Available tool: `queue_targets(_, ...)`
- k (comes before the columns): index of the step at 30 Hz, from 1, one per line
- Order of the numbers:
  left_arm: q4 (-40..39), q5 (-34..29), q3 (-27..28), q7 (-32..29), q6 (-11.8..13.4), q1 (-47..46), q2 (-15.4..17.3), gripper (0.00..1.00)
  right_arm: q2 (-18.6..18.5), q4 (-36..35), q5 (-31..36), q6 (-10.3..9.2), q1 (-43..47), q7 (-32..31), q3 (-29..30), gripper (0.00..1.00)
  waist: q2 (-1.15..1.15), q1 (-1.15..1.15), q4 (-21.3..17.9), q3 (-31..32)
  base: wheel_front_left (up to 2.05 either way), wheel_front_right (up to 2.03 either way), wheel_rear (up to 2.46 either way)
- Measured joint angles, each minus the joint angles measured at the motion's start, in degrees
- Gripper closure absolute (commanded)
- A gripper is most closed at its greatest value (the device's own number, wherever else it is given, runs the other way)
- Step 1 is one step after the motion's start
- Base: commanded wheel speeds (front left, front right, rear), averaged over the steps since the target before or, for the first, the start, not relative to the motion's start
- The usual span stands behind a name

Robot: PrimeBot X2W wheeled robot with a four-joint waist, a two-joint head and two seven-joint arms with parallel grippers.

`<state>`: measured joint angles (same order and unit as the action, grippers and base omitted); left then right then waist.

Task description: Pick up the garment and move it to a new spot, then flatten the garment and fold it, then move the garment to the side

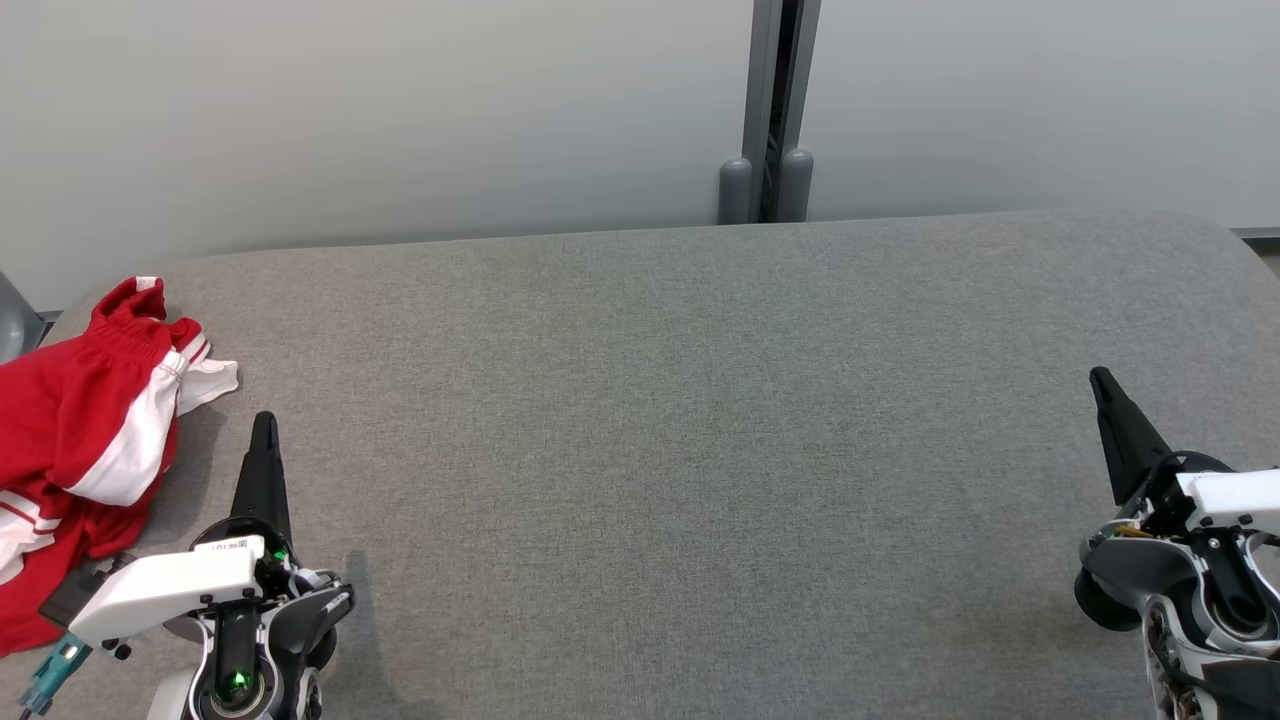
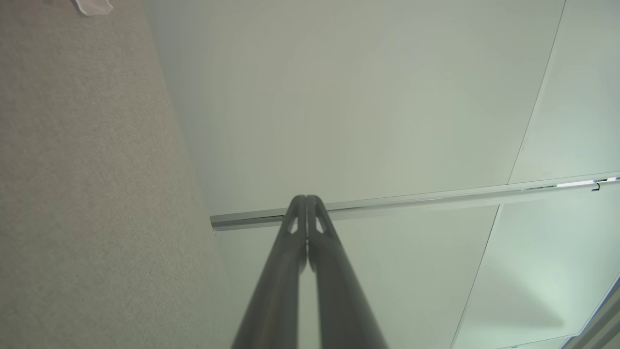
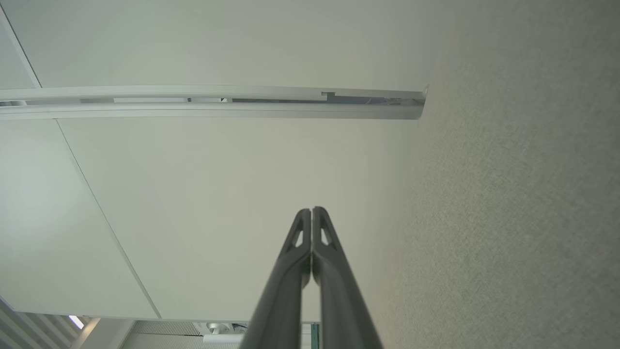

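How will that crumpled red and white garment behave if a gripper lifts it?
Probably floppy: the red and white garment lies in soft folds, so it should drape and unfurl. Likely light, since the cloth looks thin. Unlikely to roll.

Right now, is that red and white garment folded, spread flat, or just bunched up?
Bunched up. The garment lies in a rumpled heap at the left edge of the grey surface, its layers overlapping unevenly.

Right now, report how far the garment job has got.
Done: nothing that shows; the red garment lies bunched at the left edge of the grey surface, neither flat nor folded. In hand: nothing; left gripper and right gripper are shut and empty. Left: pick up, move, flatten, fold, set aside.
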<state>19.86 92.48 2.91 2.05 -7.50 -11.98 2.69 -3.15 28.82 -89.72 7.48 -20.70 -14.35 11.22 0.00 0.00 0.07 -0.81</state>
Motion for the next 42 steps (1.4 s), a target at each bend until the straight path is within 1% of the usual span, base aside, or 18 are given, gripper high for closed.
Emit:
queue_targets(14, 0.0, 0.0, 0.0, 0.0, 0.0, 0.0, 0.0, 1.00, 0.0, 0.0, 0.0, 0.00, 0.0, 0.0, 0.0, 1.00, 0.00, 0.00, 0.0, 0.0, 0.00, 0.00, 0.00)
queue_targets(15, 0.4, 0.0, 0.0, 0.0, 0.0, 0.3, -0.1, 0.00, 0.1, 0.3, 0.0, 0.00, 0.3, 0.0, 0.0, 0.00, 0.00, 0.00, 0.0, 0.0, 0.00, 0.00, 0.00)
queue_targets(19, 1.5, 0.0, -0.4, 0.0, 0.1, 2.2, -0.5, 0.00, 0.9, 1.1, 0.1, -0.07, 2.8, 0.4, -0.3, 0.00, 0.00, 0.00, 0.0, 0.0, 0.00, 0.00, 0.00)
queue_targets(23, 1.1, 0.0, -0.9, 0.5, 0.1, 2.1, -0.5, 0.00, 0.8, -0.1, 0.8, -0.07, 2.8, 1.7, -0.7, 0.00, 0.00, 0.00, 0.0, 0.0, 0.00, 0.00, 0.00)
queue_targets(28, 0.4, -1.6, -2.1, 1.8, 0.1, 1.3, -0.1, 0.00, 0.2, -1.7, 3.8, -0.07, 3.5, 4.3, -2.3, 0.00, 0.00, 0.00, 0.0, 0.0, 0.00, 0.00, 0.00)
queue_targets(33, -0.3, -5.4, -2.8, 2.8, 0.1, 0.9, 0.3, 0.00, -0.4, -2.9, 8.3, -0.07, 3.7, 6.3, -3.1, 0.00, 0.00, 0.00, 0.0, 0.0, 0.00, 0.00, 0.00)
queue_targets(36, -0.9, -8.9, -2.9, 3.2, 0.1, 0.8, 0.5, 0.00, -0.5, -4.2, 12.0, -0.07, 3.7, 7.3, -3.3, 0.00, 0.00, 0.00, 0.0, 0.0, 0.00, 0.00, 0.00)
queue_targets(37, -1.5, -11.8, -2.8, 3.4, 0.1, 0.4, 0.5, 0.00, -0.6, -5.0, 14.8, -0.07, 3.7, 7.9, -3.4, 0.00, 0.00, 0.00, 0.0, 0.0, 0.00, 0.00, 0.00)
queue_targets(42, -3.2, -19.5, -2.8, 4.1, 0.3, 0.0, 0.6, 0.00, -0.7, -7.2, 21.9, -0.07, 4.0, 9.5, -4.0, 0.00, 0.00, 0.00, 0.0, -0.1, 0.00, 0.00, 0.00)
